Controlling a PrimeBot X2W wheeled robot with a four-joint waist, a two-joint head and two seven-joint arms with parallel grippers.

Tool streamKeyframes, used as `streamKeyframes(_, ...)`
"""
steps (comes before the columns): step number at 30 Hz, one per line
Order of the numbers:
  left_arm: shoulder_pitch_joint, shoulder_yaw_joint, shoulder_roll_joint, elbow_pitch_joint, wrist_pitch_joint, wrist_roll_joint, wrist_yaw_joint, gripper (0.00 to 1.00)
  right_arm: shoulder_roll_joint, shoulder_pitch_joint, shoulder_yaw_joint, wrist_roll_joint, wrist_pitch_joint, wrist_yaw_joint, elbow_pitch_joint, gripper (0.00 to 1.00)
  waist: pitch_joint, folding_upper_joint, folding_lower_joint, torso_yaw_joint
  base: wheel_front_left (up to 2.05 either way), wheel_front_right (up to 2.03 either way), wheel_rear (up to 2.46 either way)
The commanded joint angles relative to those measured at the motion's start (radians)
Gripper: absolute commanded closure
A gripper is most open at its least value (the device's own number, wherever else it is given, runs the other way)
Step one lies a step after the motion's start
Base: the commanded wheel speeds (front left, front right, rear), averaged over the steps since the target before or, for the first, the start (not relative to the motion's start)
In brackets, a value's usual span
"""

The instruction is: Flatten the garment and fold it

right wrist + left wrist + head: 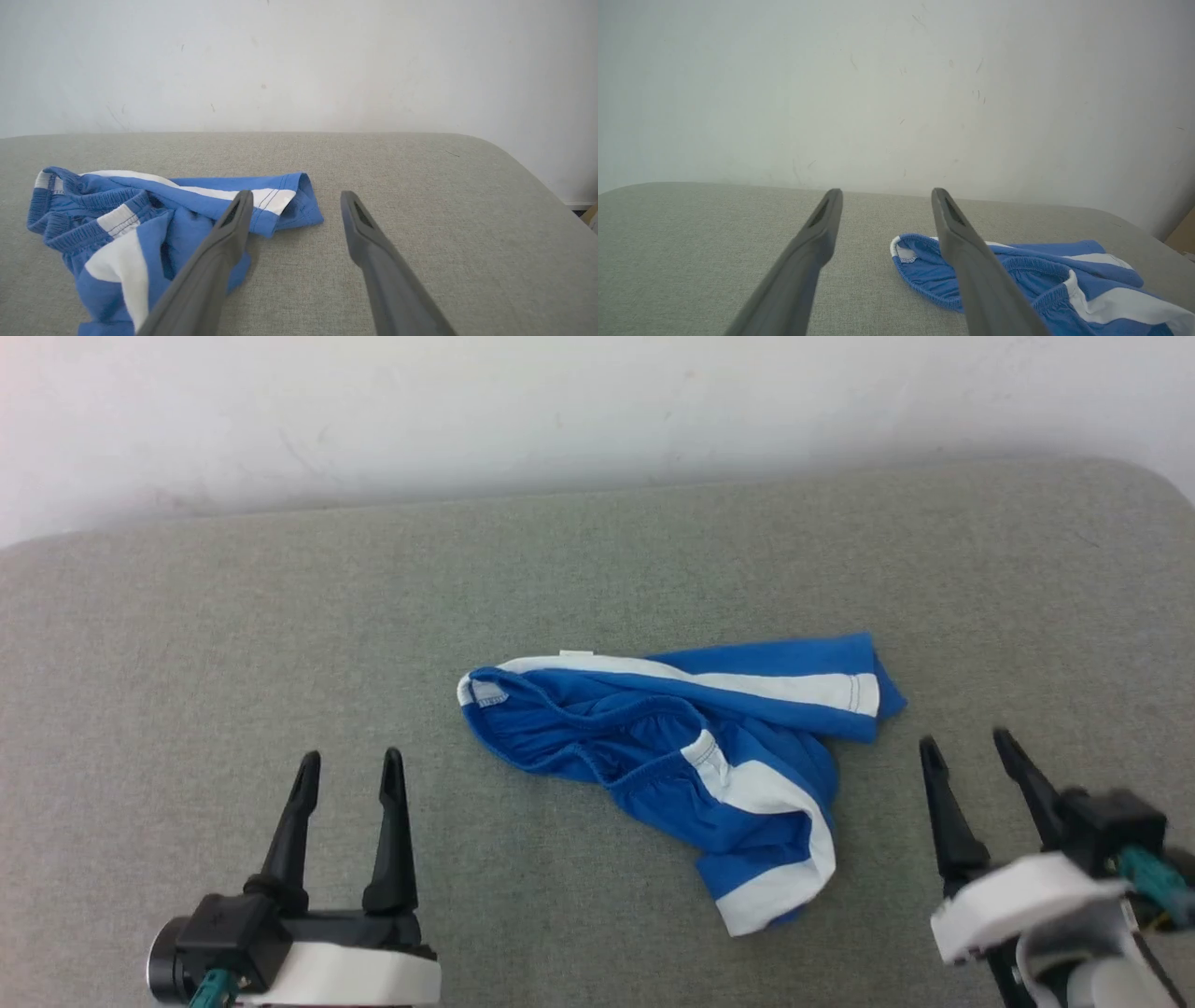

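Left gripper: over the near-left part of the table, two dark fingers parted, nothing between them. Tips point toward the far edge. It is well apart from the cloth.

Right gripper: over the near-right part of the table, fingers likewise spread and empty. It is tilted slightly toward the left side. In the right wrist view its left finger crosses in front of the cloth; contact cannot be confirmed.

Basketball shorts: bright blue with white trim, lying crumpled around mid-table, a little toward the right edge. Not flat, not folded.
- One leg points toward the near edge and ends in a white hem band, with a white side stripe running up it.
- The gathered elastic waistband lies open and wrinkled on the left side of the heap.
- A second white stripe runs along the far side of the heap, out to a stitched end at the right.
- A small white tag shows at the far side.

The table cover is grey woven fabric, and the far-right corner is rounded.

A white scuffed wall stands behind the far edge.
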Motion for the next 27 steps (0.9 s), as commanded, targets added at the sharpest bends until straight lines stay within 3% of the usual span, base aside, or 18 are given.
streamKeyframes(1, -0.023, 0.006, -0.008, 0.005, -0.004, 0.014, -0.012, 0.00, 0.003, -0.033, 0.000, -0.014, 0.020, -0.001, 0.002, 0.00, 0.011, -0.0002, 0.0000, 0.007, 0.00, 0.00, 0.00)
streamKeyframes(7, -0.050, 0.000, -0.028, 0.021, -0.004, 0.028, -0.043, 0.00, 0.003, -0.136, 0.002, -0.111, 0.164, -0.001, 0.067, 0.00, 0.051, -0.0002, 0.0000, 0.040, 0.00, 0.00, 0.00)
streamKeyframes(14, -0.074, -0.002, -0.035, 0.049, -0.004, 0.025, -0.062, 0.00, -0.002, -0.199, 0.016, -0.131, 0.207, -0.001, 0.187, 0.00, 0.081, -0.0002, 0.0000, 0.085, 0.00, 0.00, 0.00)
streamKeyframes(16, -0.078, -0.001, -0.035, 0.055, -0.004, 0.025, -0.066, 0.00, -0.001, -0.213, 0.011, -0.129, 0.201, -0.001, 0.217, 0.63, 0.083, -0.0002, 0.0000, 0.092, 0.00, 0.00, 0.00)
streamKeyframes(17, -0.079, -0.001, -0.035, 0.058, -0.004, 0.025, -0.068, 0.00, -0.001, -0.220, 0.008, -0.131, 0.195, -0.001, 0.230, 0.85, 0.082, -0.0002, 0.0000, 0.095, 0.00, 0.00, 0.00)
streamKeyframes(18, -0.079, -0.002, -0.036, 0.059, -0.004, 0.024, -0.067, 0.00, 0.000, -0.226, 0.005, -0.133, 0.188, -0.001, 0.240, 1.00, 0.082, -0.0002, 0.0000, 0.097, 0.00, 0.00, 0.00)
streamKeyframes(24, -0.084, -0.021, -0.036, 0.068, -0.005, 0.009, -0.056, 0.00, -0.005, -0.274, 0.015, -0.133, 0.150, -0.001, 0.234, 1.00, 0.076, -0.0002, 0.0000, 0.108, 0.00, 0.00, 0.00)
streamKeyframes(27, -0.095, -0.038, -0.036, 0.068, -0.005, -0.003, -0.051, 0.00, -0.051, -0.334, 0.041, -0.132, 0.166, -0.001, 0.200, 1.00, 0.089, -0.0002, 0.0000, 0.121, 0.00, 0.00, 0.00)
